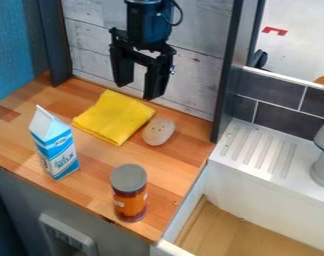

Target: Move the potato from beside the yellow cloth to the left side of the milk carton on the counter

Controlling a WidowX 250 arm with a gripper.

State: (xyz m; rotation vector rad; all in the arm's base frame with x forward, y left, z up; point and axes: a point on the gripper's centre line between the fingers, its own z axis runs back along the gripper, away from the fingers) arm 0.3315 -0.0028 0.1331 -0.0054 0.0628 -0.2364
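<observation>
A black robot gripper (pixel 138 92) points down over the back of a wooden table (pixel 161 176), in front of a pale plank wall (pixel 200 65). Its two fingers are spread, with nothing between them. Nearest to it as I look is a folded yellow cloth (pixel 116 116), lying flat on the table toward the back. Just beside the cloth's right side, from where I stand, is a tan, oval object with small dark spots (pixel 158 132), resembling a potato. To the left of the cloth, a blue-and-white milk carton (pixel 55 146) with a peaked top stands upright. Nearer me, close to the table's front edge, stands a can (pixel 130 194) with a grey lid and an orange-red body. To the right is a white sink (pixel 267 180) with a ridged draining area.
</observation>
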